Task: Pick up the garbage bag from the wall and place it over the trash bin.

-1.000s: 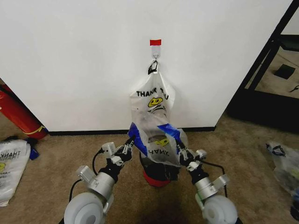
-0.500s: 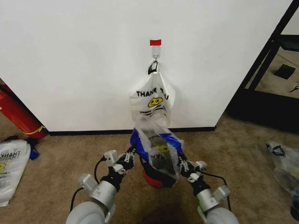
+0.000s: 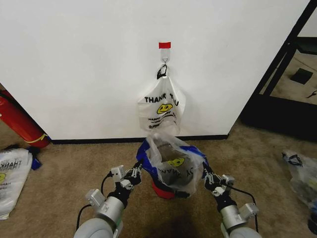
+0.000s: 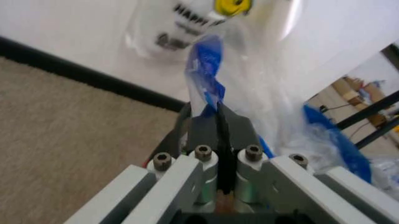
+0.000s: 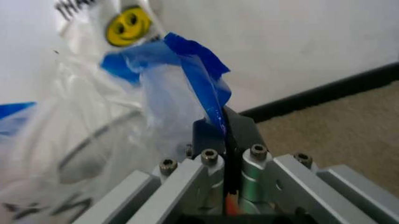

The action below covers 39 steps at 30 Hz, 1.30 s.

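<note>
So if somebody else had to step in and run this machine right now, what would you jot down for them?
Left claw: shut on the thin clear plastic garbage bag with blue side panels, pinching its blue edge on the left side.
Right claw: shut on the same bag's blue edge on the right side.
The bag is off the white wall and held stretched open over the small black wire-mesh trash bin with a red base.
A whiter "THANK YOU" smiley bag hangs on the metal hook; leave it.
Done: bag fetched and opened.
Left: settle the rim around the bin, then release.
</note>
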Tool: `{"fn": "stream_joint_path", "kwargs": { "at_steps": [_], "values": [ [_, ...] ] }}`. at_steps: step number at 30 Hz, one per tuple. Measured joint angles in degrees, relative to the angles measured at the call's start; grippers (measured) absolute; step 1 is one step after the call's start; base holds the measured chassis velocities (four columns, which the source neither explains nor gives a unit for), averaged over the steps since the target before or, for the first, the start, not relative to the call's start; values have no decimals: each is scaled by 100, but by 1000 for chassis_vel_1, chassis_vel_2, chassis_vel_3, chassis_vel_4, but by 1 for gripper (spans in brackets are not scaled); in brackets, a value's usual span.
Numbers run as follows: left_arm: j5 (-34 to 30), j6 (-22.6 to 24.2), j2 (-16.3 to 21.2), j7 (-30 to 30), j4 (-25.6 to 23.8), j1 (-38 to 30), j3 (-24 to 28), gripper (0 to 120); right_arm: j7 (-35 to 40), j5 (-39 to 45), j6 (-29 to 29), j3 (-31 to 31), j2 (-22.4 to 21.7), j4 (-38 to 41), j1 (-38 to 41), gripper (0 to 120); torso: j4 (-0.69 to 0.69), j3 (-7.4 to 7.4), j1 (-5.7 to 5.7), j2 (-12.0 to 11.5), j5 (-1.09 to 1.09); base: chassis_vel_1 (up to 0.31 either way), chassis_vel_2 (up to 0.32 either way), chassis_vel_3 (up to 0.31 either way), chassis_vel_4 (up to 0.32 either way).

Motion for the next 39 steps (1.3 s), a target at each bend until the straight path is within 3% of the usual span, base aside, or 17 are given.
{"fn": "stream_joint_path", "kwargs": {
  "at_steps": [16,39],
  "values": [
    [84,57,86,-97,47,556,-116,0,99,-89,-18,-91,120,-247,-140,0,0,0,0,0,0,0,0,0,0],
    [111,121,-2,-147,513,387,44,0,109,-73,-157,-208,258,-1137,590,0,0,0,1,0,0,0,0,0,0]
  ]
}}
